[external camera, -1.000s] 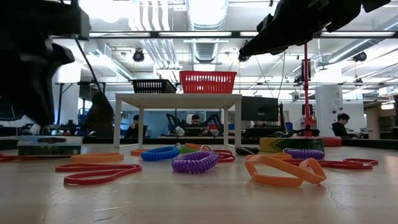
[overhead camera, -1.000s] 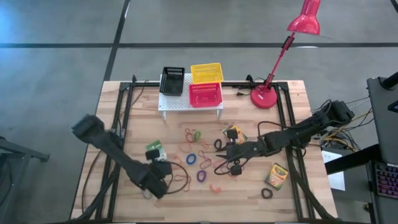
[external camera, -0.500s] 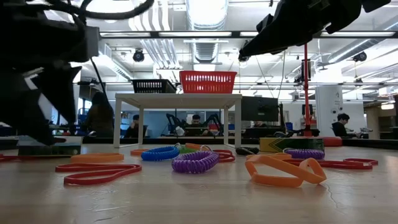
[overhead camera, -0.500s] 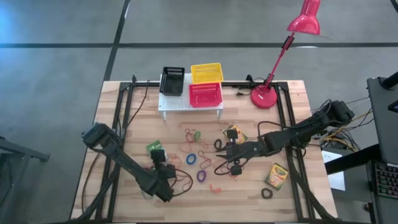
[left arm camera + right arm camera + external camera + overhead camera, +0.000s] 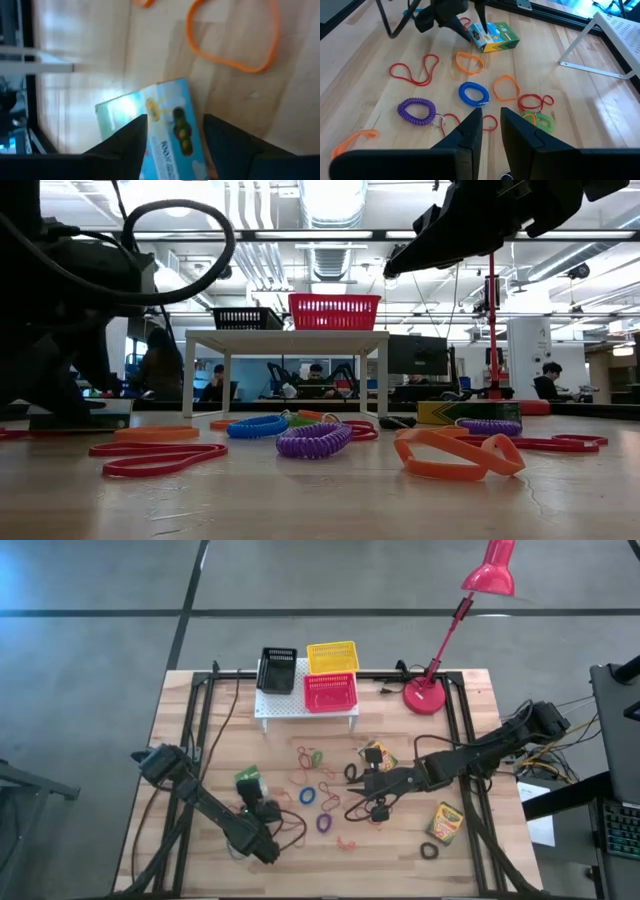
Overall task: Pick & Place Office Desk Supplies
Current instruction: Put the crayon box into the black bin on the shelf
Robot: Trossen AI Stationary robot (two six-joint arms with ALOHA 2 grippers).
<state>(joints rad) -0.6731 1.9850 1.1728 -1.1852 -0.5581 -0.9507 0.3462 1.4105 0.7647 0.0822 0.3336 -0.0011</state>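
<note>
A yellow-and-green crayon box [image 5: 247, 780] lies flat on the table at the near left. My left gripper [image 5: 254, 798] slants down over it, open, with one finger on each long side of the box [image 5: 165, 107]. From the right wrist view, the left gripper [image 5: 472, 27] stands at the box's end [image 5: 497, 36]. My right gripper [image 5: 352, 780] hangs above the table's middle, its fingers [image 5: 470, 130] narrowly open with nothing between them. Several coloured elastic loops [image 5: 318, 792] lie scattered below it. My left gripper straddles the crayon box's two long sides [image 5: 192, 125], coming from above and the near side, fingers along the box. Whether the fingers touch the box I cannot tell. The box lies flat on the table.
At the far edge a white rack [image 5: 300, 708] carries a black [image 5: 277, 668], a yellow [image 5: 332, 656] and a pink-red basket [image 5: 330, 692]. A red lamp [image 5: 430, 695] stands to its right. Two more crayon boxes [image 5: 378, 755] [image 5: 443, 823] lie right of centre.
My left gripper has sunk toward the crayon box and tipped to point less steeply downward, and its fingers stand wider apart than before. The box has stayed where it was.
</note>
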